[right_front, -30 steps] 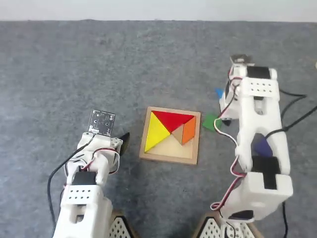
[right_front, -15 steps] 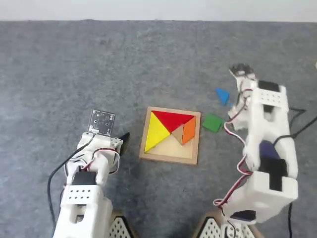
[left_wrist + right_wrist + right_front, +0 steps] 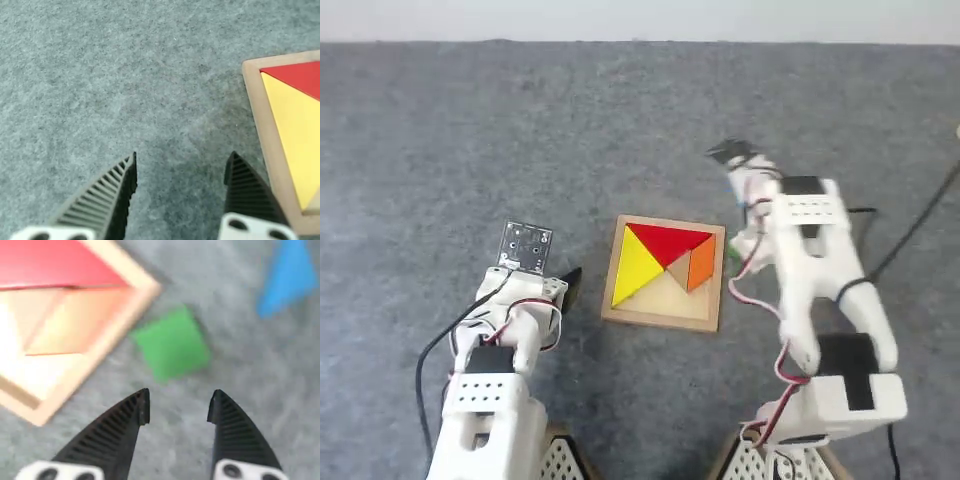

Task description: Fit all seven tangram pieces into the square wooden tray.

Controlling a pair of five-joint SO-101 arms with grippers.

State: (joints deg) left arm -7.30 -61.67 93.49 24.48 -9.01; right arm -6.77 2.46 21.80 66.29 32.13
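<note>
Overhead, the square wooden tray (image 3: 660,318) is sitting on the grey, felt-like worktop (image 3: 470,130), holding four flat pieces: red triangle (image 3: 670,240), yellow triangle (image 3: 634,270), small tan triangle and orange piece (image 3: 701,265). Bare wood is showing elsewhere, so three are judged outstanding. From the left wrist, the left claw (image 3: 182,165) is hanging spread and empty near the tray's corner. From the right wrist, the right claw (image 3: 177,400) is hovering spread, gripping nothing, near the green square (image 3: 172,342) lying just beside the rim; the blue triangle (image 3: 290,277) is lying farther off.
</note>
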